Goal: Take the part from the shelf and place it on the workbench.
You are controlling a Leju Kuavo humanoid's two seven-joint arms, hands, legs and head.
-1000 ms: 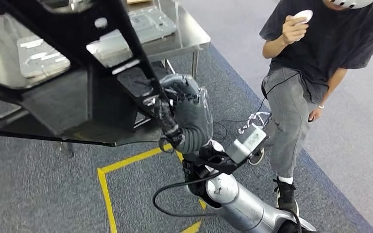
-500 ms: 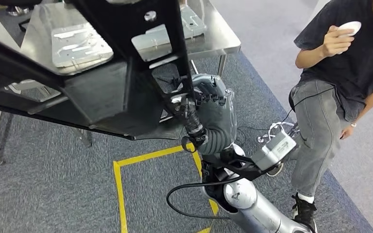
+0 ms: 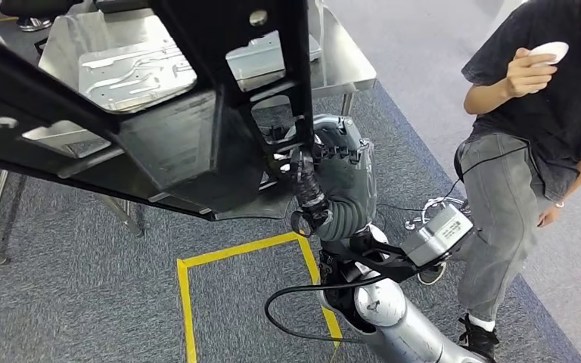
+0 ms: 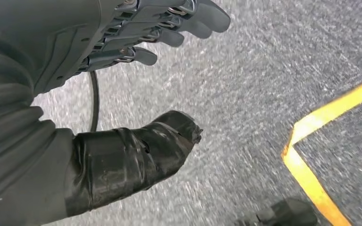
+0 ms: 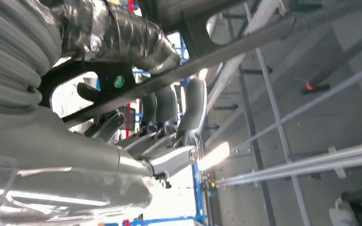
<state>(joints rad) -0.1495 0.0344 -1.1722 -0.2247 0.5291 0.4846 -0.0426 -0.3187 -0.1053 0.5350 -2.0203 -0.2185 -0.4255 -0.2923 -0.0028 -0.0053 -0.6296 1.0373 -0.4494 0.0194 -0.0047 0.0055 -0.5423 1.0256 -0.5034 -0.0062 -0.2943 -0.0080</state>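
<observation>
Gripping a large black frame part, the robot's right hand is raised at chest height, its fingers wrapped around a bar of the part, which is held above the grey carpet near a steel table. Hanging over the carpet, the left hand holds nothing, its fingers spread apart.

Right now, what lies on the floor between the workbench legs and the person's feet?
In the head view, grey carpet with a yellow tape outline lies there, and the right hand gripping the black part hangs above it.
</observation>
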